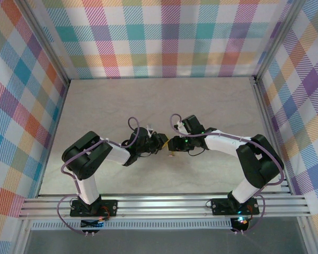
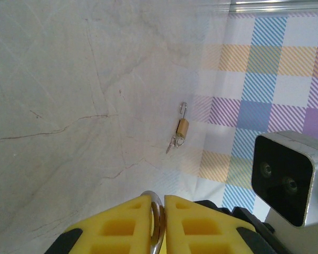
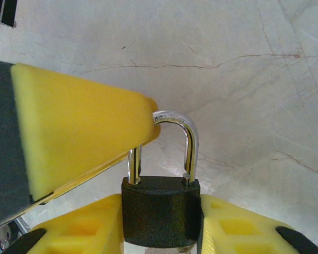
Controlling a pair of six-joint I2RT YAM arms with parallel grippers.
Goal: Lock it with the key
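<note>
Item: the lock (image 3: pixel 161 214), a small padlock with a dark, textured body and a bright metal shackle (image 3: pixel 190 143), is standing upright in the right gripper (image 3: pixel 161 201), whose yellow fingers (image 3: pixel 230 222) are pressing on the two sides of the body. The left gripper (image 2: pixel 158 200) is meeting it from the left over the middle of the table. Its jaws are closing on the padlock's silver shackle. One of its yellow fingers (image 3: pixel 79 137) is touching the top bend of the shackle. Surroundings: a small brass-gold item (image 2: pixel 182 128) with thin wire ends is lying flat on the table, just near of the two grippers and touching neither. The silver-and-black camera housing (image 2: pixel 286 177) on the right wrist is crowding in beside the left gripper. Purple cables (image 1: pixel 69 164) are looping along both arms. Surface: a pale table (image 1: pixel 122 106) with a marble pattern and thin reddish veins is carrying the scene. An aluminium rail (image 1: pixel 164 205) at its near edge is bearing both arm bases. Room: walls (image 1: pixel 169 37) in pastel plaid are closing in the left, far and right sides.
</note>
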